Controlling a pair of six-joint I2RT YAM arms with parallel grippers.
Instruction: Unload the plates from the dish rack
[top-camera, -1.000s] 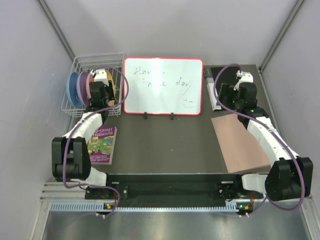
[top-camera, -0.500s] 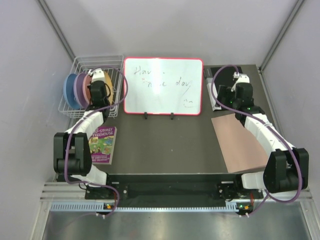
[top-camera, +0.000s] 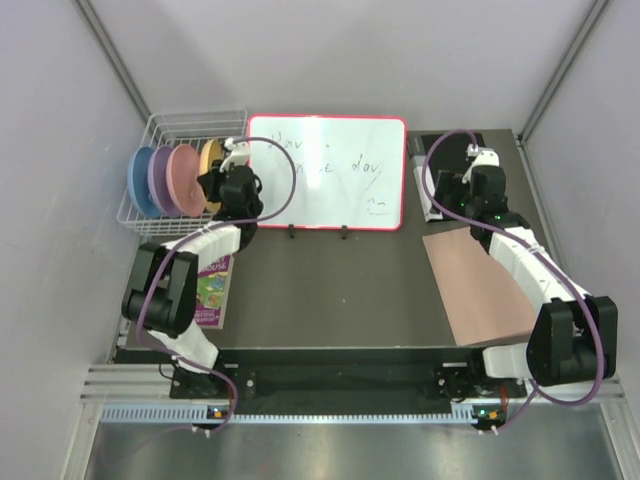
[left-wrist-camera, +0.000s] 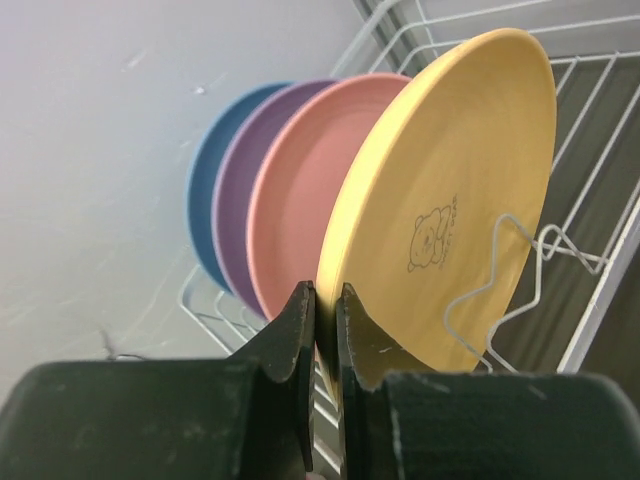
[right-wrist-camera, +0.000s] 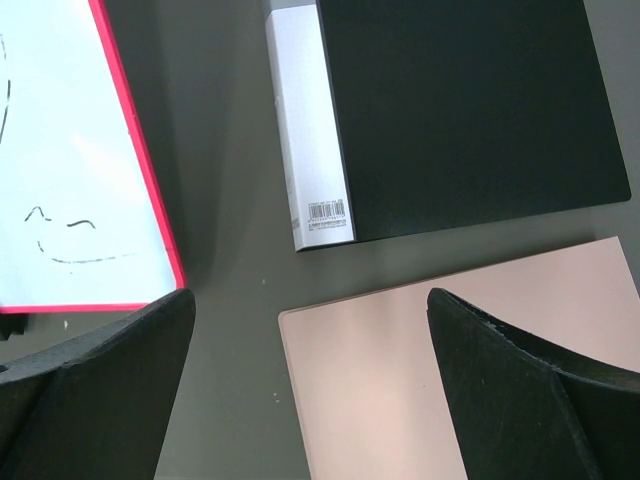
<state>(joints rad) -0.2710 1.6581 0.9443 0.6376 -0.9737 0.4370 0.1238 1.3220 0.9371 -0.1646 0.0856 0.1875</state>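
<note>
The white wire dish rack (top-camera: 165, 215) stands at the back left. Four plates stand on edge in it: blue (top-camera: 140, 180), lavender (top-camera: 160, 177), pink (top-camera: 185, 175) and yellow-orange (top-camera: 210, 158). My left gripper (top-camera: 218, 172) is at the rack's right side. In the left wrist view it (left-wrist-camera: 322, 305) is shut on the lower rim of the yellow-orange plate (left-wrist-camera: 450, 190), which has a small bear motif. The pink (left-wrist-camera: 300, 200), lavender (left-wrist-camera: 238, 195) and blue (left-wrist-camera: 203, 190) plates stand behind it. My right gripper (top-camera: 484, 158) is open and empty (right-wrist-camera: 310, 390) above the table at the back right.
A red-framed whiteboard (top-camera: 325, 170) stands right of the rack. A colourful book (top-camera: 205, 290) lies at the left front. A black binder (right-wrist-camera: 470, 110) and a pink mat (right-wrist-camera: 420, 370) lie under the right gripper. Rack wires (left-wrist-camera: 600, 290) rise beside the yellow-orange plate.
My left gripper has turned at the rack's right side, and now grips the yellow-orange plate's rim. The right arm shifted slightly, then held still.
</note>
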